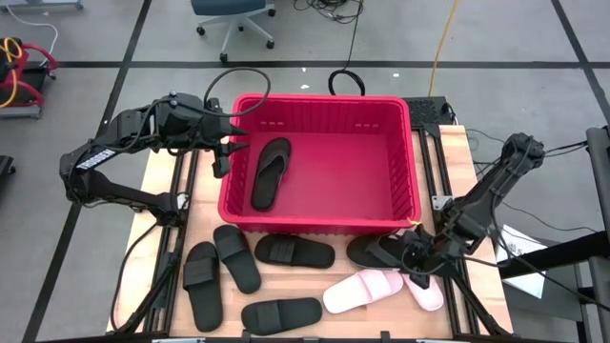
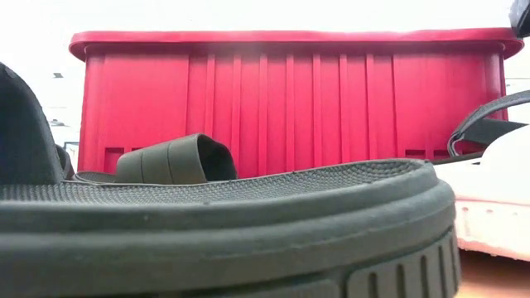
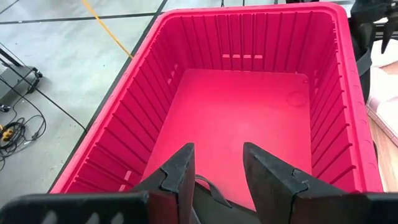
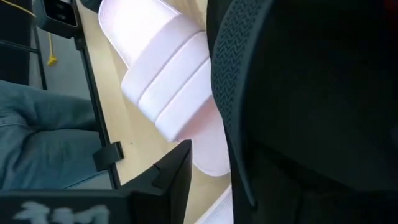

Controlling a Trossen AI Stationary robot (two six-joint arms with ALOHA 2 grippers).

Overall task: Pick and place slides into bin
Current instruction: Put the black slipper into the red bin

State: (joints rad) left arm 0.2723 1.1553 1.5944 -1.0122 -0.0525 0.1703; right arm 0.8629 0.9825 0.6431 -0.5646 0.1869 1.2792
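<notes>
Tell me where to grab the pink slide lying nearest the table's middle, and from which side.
Grip the pink slide across its wide strap, coming straight down from above. It lies flat and sole-down, strap arched upward, so one finger can slip under the arch. Its free end points toward the black slide; the other pink slide and the right tool crowd the far end, so approach from the table's middle.

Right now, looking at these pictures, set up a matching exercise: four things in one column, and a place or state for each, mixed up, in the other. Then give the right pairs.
Things
1. red bin
2. black slide in the bin
3. left gripper
4. right gripper

Places or states
A. open, at the bin's left wall
B. low at a black slide beside the pink ones
C. lying on the red floor
D. on the table's far half

Pairs: 1-D, 2-C, 3-A, 4-B
</notes>
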